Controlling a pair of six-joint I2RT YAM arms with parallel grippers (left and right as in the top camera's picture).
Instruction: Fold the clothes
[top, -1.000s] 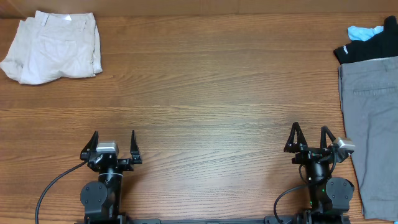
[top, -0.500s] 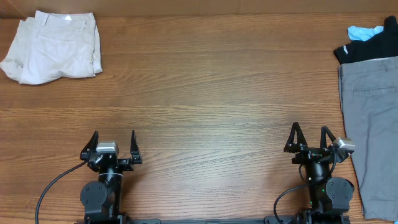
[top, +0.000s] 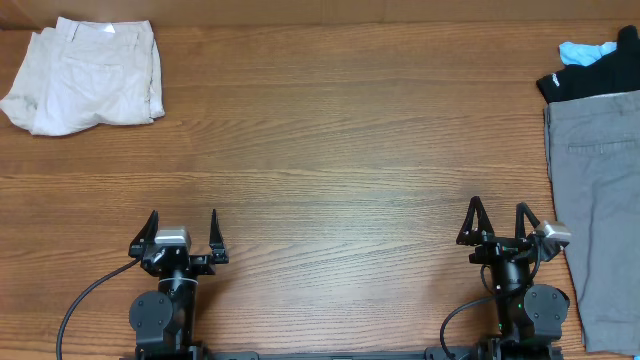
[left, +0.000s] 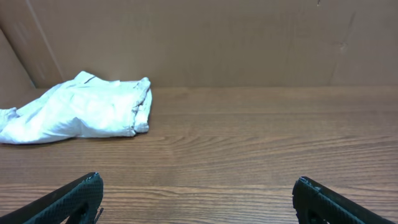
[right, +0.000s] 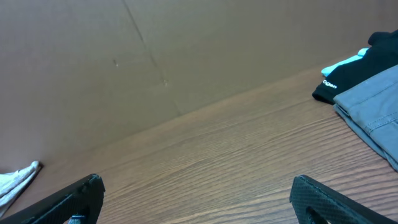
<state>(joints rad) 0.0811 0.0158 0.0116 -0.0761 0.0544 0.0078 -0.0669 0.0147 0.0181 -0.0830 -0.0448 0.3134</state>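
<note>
Wooden table, cream shorts far off, left gripper and right gripper at near edge, both splayed

The table is seen to be of brown wood with a strong streaked grain, finished smooth with a faint satin sheen. The cream shorts are shown as soft, matt, cotton-like cloth, creased and rumpled. The grey shorts are made of a flatter, tighter woven cloth, also matt. A black garment and a light blue cloth are seen as matt fabric. The back wall is formed of dull brown cardboard. The left gripper and right gripper are fitted with black, seemingly plastic fingers, finely grained and matt.
</note>
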